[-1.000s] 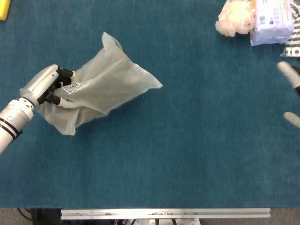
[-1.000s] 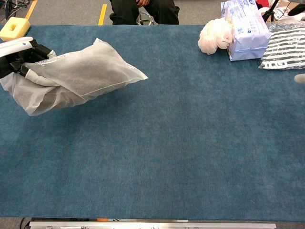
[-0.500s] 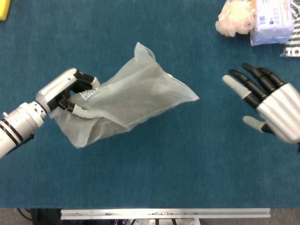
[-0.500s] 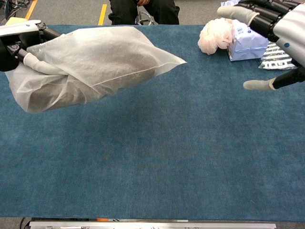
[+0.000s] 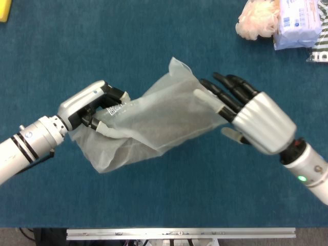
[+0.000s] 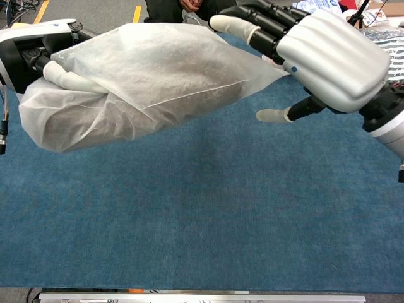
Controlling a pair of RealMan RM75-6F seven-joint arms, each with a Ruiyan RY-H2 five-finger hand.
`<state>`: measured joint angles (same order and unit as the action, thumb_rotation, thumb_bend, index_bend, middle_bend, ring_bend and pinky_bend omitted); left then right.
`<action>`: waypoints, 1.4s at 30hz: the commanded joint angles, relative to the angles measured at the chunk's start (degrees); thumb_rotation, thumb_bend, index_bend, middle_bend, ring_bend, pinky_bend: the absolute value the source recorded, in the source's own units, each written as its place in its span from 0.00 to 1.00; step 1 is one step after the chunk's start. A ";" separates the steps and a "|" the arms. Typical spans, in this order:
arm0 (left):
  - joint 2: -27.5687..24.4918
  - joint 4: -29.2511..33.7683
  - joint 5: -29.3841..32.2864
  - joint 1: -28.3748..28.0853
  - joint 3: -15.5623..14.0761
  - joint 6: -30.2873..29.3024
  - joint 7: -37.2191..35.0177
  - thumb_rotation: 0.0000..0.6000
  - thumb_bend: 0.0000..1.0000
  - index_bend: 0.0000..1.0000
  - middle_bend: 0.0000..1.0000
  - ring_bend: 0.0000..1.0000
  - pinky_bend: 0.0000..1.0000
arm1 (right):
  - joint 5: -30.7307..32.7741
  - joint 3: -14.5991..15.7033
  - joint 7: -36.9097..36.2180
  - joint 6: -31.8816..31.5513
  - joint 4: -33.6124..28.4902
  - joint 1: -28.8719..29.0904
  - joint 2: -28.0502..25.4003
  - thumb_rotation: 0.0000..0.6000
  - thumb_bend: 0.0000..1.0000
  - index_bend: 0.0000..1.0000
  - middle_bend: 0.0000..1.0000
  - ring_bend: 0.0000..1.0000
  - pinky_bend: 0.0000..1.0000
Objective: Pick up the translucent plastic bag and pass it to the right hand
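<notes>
My left hand (image 5: 91, 105) (image 6: 30, 58) grips the left end of the translucent plastic bag (image 5: 154, 120) (image 6: 145, 79) and holds it in the air above the blue table. The bag stretches rightward and sags at its lower left. My right hand (image 5: 251, 115) (image 6: 315, 47) is at the bag's right end with its fingers spread. Its fingertips (image 5: 205, 95) lie over the bag's edge, and its thumb (image 6: 278, 115) sticks out below, not closed on the film.
At the table's far right corner lie a cream-coloured bundle (image 5: 258, 19), a pale blue wrapped pack (image 5: 297, 23) and a striped packet (image 5: 322, 48). A yellow block (image 5: 4, 9) sits at the far left corner. A seated person's legs (image 6: 186, 12) show beyond the far edge.
My left hand has carried the bag up and to the right. My right hand has come in from the right edge and reached the bag's right end.
</notes>
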<state>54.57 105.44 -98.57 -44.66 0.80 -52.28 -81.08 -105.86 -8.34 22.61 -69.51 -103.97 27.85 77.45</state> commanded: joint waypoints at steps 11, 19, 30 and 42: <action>0.47 0.33 -0.25 -2.71 -1.54 0.59 -3.20 1.00 0.53 0.73 0.76 0.75 0.98 | 3.88 -2.60 2.15 1.43 6.80 5.23 11.47 1.00 0.16 0.13 0.29 0.20 0.35; -0.24 -0.13 0.21 -3.24 -2.69 0.60 -2.14 1.00 0.54 0.51 0.63 0.60 0.90 | 2.11 -3.04 -1.01 -2.19 12.68 7.47 16.11 1.00 0.65 0.74 0.64 0.62 0.80; -2.20 -2.46 0.66 -2.83 -4.39 0.95 2.30 1.00 0.44 0.24 0.26 0.20 0.43 | 0.42 -1.43 -4.43 -6.57 15.58 7.48 15.42 1.00 0.73 0.81 0.69 0.71 0.89; -4.46 -5.31 3.30 -1.86 -5.34 2.55 9.91 1.00 0.38 0.13 0.10 0.03 0.24 | -2.00 0.43 -6.45 -12.97 14.93 4.98 10.53 1.00 0.73 0.81 0.69 0.72 0.89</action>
<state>50.28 100.65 -96.01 -46.87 -4.58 -49.85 -72.18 -107.44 -8.26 16.41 -81.85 -88.74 33.25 88.60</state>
